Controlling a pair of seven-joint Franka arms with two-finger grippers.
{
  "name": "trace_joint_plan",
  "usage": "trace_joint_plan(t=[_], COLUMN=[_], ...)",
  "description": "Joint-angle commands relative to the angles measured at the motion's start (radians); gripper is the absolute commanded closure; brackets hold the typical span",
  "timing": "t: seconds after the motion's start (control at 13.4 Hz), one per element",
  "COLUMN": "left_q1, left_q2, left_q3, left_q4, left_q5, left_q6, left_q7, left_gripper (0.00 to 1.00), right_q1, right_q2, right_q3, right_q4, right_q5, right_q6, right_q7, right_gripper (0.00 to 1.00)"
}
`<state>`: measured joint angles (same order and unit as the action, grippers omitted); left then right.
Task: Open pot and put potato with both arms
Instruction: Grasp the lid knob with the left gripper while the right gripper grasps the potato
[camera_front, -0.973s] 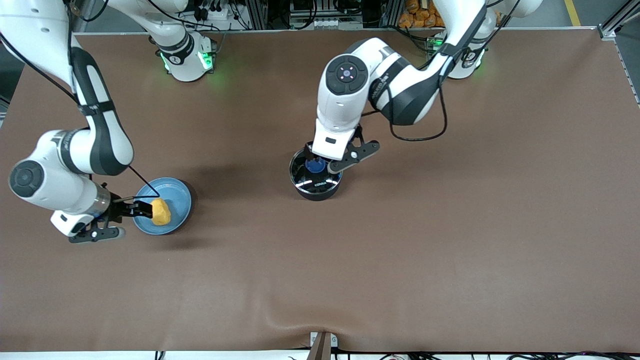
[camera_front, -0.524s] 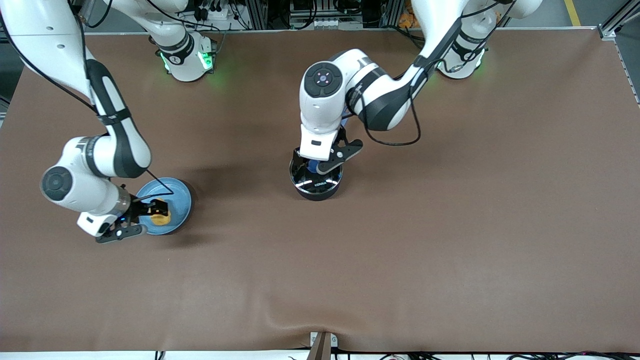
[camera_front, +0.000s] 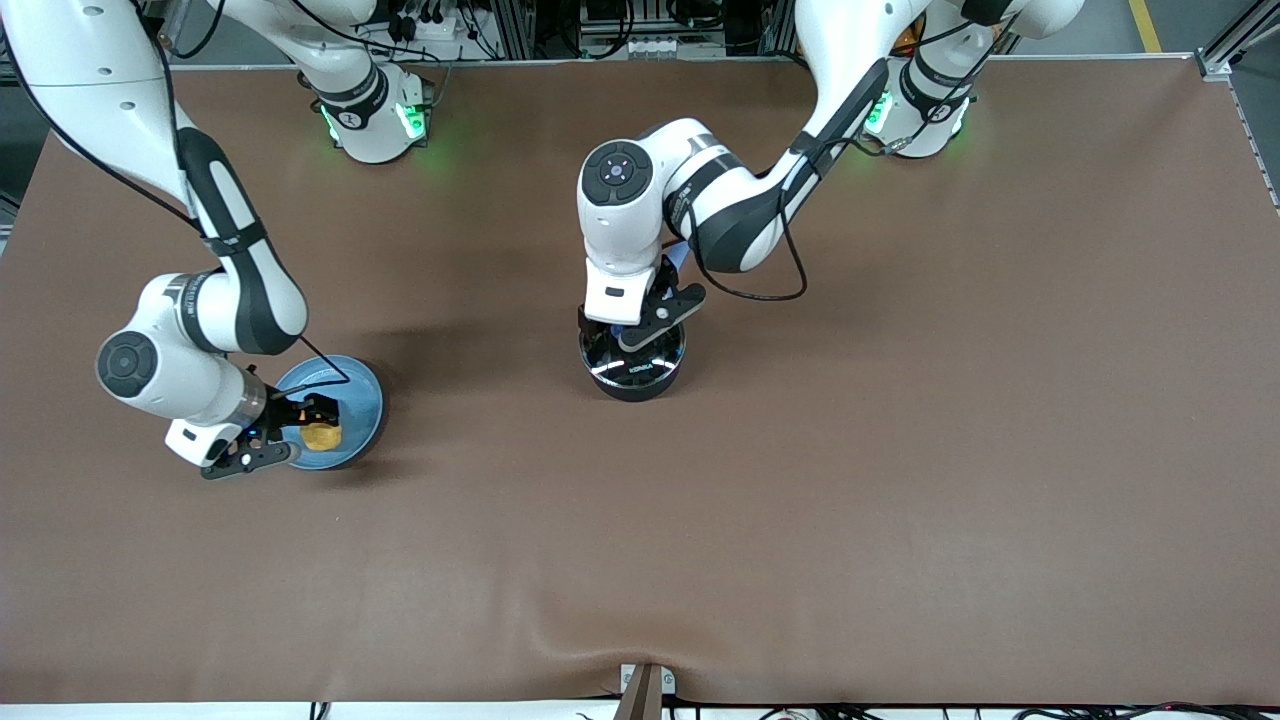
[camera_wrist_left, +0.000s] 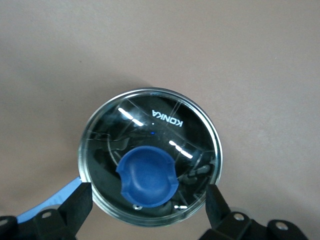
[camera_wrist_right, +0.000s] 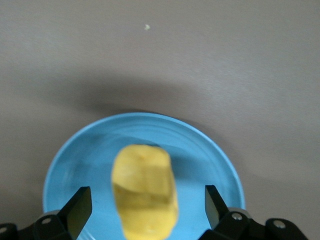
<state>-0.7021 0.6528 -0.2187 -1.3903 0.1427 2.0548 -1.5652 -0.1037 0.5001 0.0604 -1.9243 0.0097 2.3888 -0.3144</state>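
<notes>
The black pot (camera_front: 634, 372) stands mid-table with its glass lid (camera_wrist_left: 150, 125) on. My left gripper (camera_front: 622, 335) is right over it. In the left wrist view my left gripper (camera_wrist_left: 147, 210) is open, its fingers (camera_wrist_left: 75, 205) outside the lid's steel rim on either side of the blue knob (camera_wrist_left: 148, 175). A strip of the blue handle (camera_wrist_left: 50, 205) shows. The yellow-orange potato (camera_front: 322, 435) lies on a blue plate (camera_front: 355, 385). My right gripper (camera_front: 310, 420) is open over the plate. In the right wrist view its fingers (camera_wrist_right: 77, 210) stand on either side of the potato (camera_wrist_right: 145, 192), apart from it.
The blue plate (camera_wrist_right: 200, 150) sits toward the right arm's end of the brown table (camera_front: 900, 450). A small bracket (camera_front: 645, 685) sits at the table edge nearest the front camera.
My left gripper has moved toward the right arm's end and come down over the lid. My right gripper has moved in over the plate until its fingers flank the potato.
</notes>
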Motion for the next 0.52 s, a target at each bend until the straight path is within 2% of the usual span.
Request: trace_joint_plan(t=[0.0,0.45], left_q1=[-0.017,-0.027], left_q2=[0.018,0.044], left_q3=[0.009,0.007], left_q4=[0.001,-0.001], left_q5=[0.041,0.089], left_q6=[0.035,0.048], left_q7=[-0.055,-0.141], left_gripper=[0.0,0.0], right_q1=[-0.014,0.001], right_q2=[0.005,0.029], right_q3=[0.012,0.012], right_q4=[-0.009,-0.021], right_q5=[0.004,0.004], right_q6=[0.017,0.024], right_q7=[-0.031,-0.026], right_gripper=[0.0,0.0])
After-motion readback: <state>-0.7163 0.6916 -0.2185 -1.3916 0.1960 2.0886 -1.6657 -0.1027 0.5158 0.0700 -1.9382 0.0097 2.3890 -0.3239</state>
